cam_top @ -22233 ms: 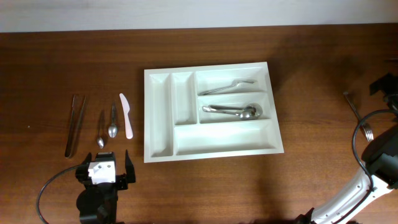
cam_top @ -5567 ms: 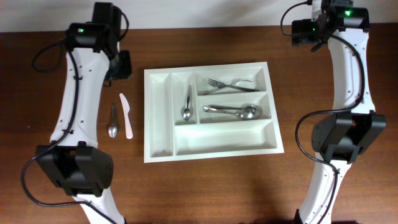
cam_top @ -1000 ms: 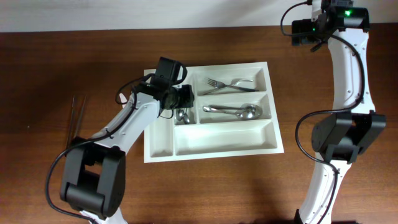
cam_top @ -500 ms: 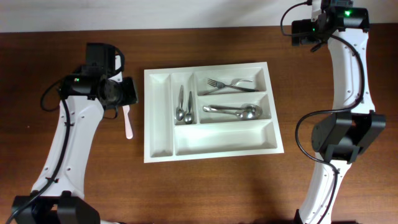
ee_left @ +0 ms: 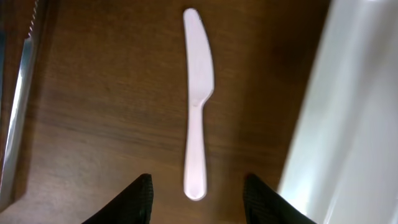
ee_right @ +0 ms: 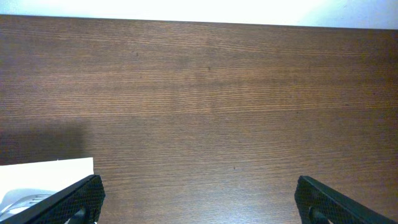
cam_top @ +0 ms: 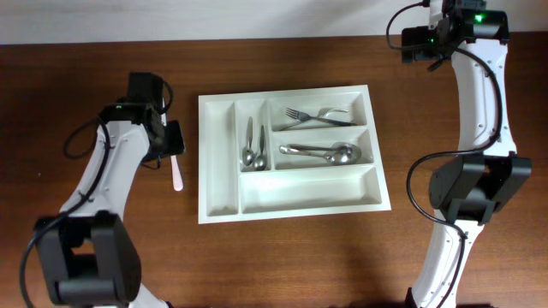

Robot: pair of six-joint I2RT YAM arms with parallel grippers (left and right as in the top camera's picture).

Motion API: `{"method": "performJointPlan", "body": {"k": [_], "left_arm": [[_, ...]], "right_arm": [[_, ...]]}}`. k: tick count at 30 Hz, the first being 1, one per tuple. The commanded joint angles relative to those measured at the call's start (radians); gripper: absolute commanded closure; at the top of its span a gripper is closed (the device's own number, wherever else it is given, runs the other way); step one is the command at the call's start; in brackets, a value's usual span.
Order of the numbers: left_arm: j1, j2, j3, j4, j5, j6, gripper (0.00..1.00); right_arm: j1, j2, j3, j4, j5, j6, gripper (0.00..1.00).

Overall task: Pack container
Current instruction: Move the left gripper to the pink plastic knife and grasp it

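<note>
Hovering over the table [cam_top: 86, 257], the left gripper [ee_left: 198, 208] stands half open and empty, fingers [ee_left: 138, 200] flanking a white plastic knife's [ee_left: 198, 93] handle end. Only its wrist view shows a metal utensil [ee_left: 15, 112] farther left. The white tray [cam_top: 221, 184] lies just beside the knife; the right gripper [ee_right: 199, 208], open wide, hangs past its far corner.

White container [cam_top: 308, 192], pale pink knife [ee_left: 198, 93], brown wood-grain table [ee_right: 199, 93], seemingly silver tongs [ee_left: 18, 93]

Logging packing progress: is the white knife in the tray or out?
Out. The knife lies flat on the table beside the tray, in line with the open left pincer, not gripped.
</note>
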Motion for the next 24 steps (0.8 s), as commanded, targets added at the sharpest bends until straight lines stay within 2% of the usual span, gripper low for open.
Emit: {"method": "performJointPlan", "body": {"k": [1, 6, 13, 24], "left_arm": [[0.017, 0.079, -0.007, 0.026, -0.002, 0.058, 0.51], [0.017, 0.179, -0.007, 0.045, 0.122, 0.117, 0.51], [0.018, 0.264, -0.007, 0.05, 0.125, 0.118, 0.51], [0.018, 0.268, -0.008, 0.055, 0.102, 0.136, 0.51]], "right_arm": [[-0.005, -0.008, 0.013, 0.001, 0.013, 0.012, 0.01], [-0.005, -0.008, 0.013, 0.001, 0.013, 0.012, 0.01], [-0.005, -0.008, 0.013, 0.001, 0.013, 0.012, 0.01], [-0.005, -0.008, 0.013, 0.001, 0.013, 0.012, 0.01]]}}
